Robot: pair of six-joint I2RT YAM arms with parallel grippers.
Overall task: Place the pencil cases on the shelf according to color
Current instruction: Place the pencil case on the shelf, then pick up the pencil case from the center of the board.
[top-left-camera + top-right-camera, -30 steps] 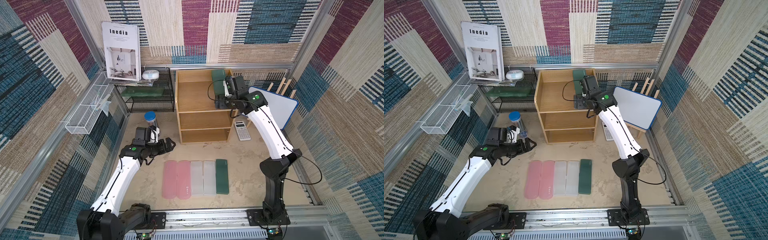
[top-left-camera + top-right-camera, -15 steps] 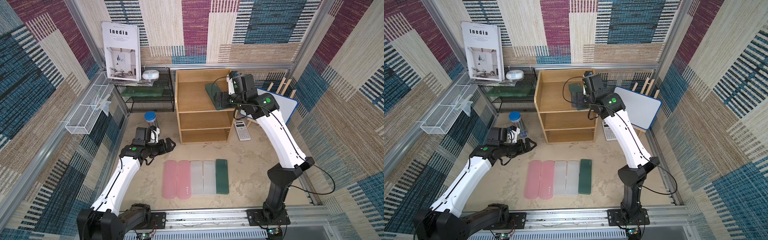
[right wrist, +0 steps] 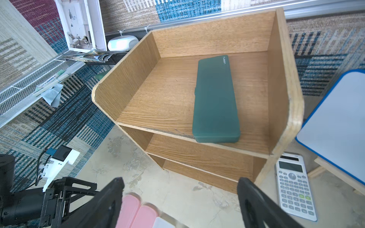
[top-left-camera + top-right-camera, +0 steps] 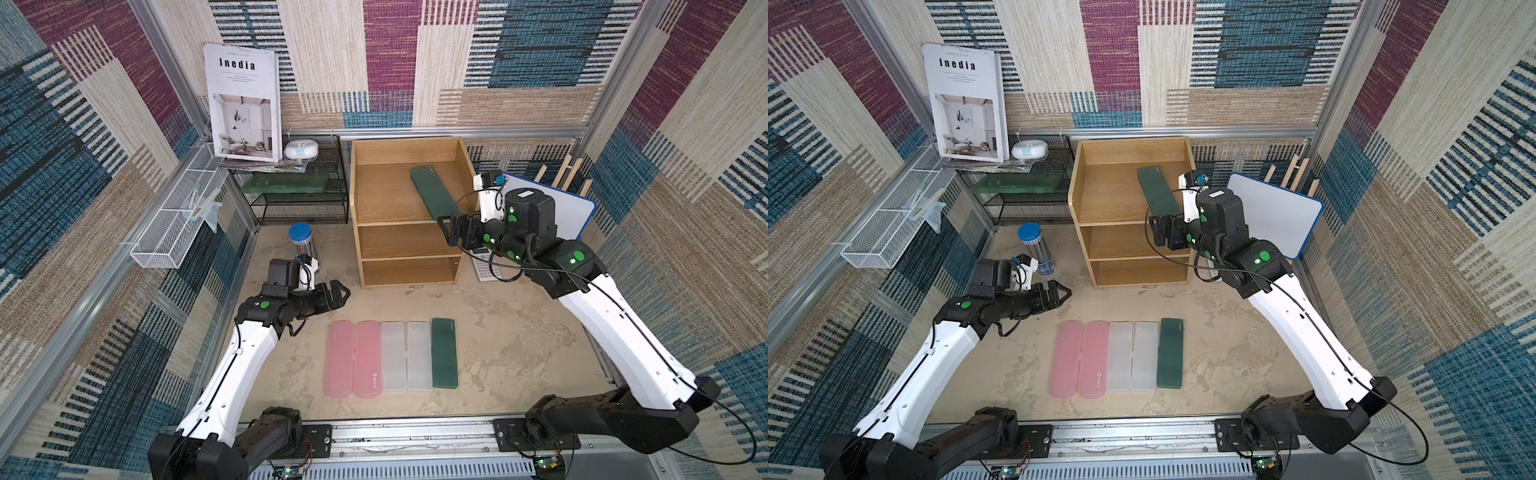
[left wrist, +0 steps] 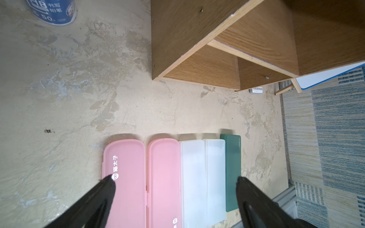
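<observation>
Beige tabletop (image 4: 519,340) w/ shelf (image 4: 382,195), calculator (image 3: 295,185) & whiteboard (image 4: 1273,212) at its R side; L fingers (image 5: 94,199), R fingers (image 3: 110,201) apart, empty.

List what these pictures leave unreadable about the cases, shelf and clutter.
- Shelf: the backs of its two lower tiers, shadowed under the boards above, every view.
- Calculator: mostly behind the right arm in the top right view; key labels too small in the right wrist view.
- Pink cases: near ends cut off by the left wrist view's edge.
- Green case on the top tier: contents, behind its opaque lid.
</observation>
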